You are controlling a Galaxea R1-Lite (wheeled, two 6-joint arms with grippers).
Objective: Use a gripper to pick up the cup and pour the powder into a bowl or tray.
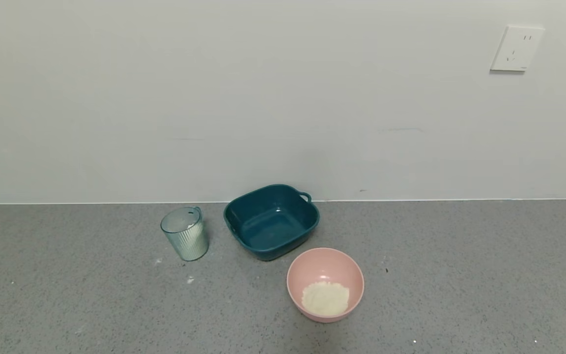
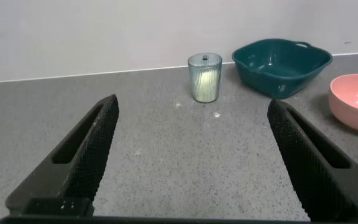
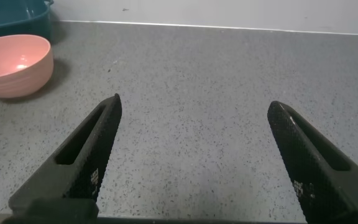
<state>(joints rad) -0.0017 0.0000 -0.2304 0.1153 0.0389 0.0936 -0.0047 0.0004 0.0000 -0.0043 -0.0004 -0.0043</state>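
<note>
So the cup [image 1: 185,240] is standing upright on the grey speckled surface [image 1: 460,275], near the wall and just to the left of the dark teal tray [image 1: 271,221]. They're close but not touching. Through the ribbed sides there's something pale inside it, looks like a bit of powder left in there, though I can't really tell how much from here. A few white specks are scattered on the surface in front of the cup.

The pink bowl [image 1: 325,284] sits nearer the robot, in front of the tray and a little to its right, just beside it. The powder [image 1: 325,298] is a small cream heap in the bottom of the bowl, toward the near side. The tray itself looks bare inside.

Neither arm shows in the head view. The left gripper [image 2: 191,162] is held well up over bare surface with its fingers spread wide, nothing between them, pointing at the cup, which is well away from it. The right gripper [image 3: 194,162] is the same deal: released, fingers wide apart, over bare surface, with the bowl off to its left side and well apart from it.
</note>
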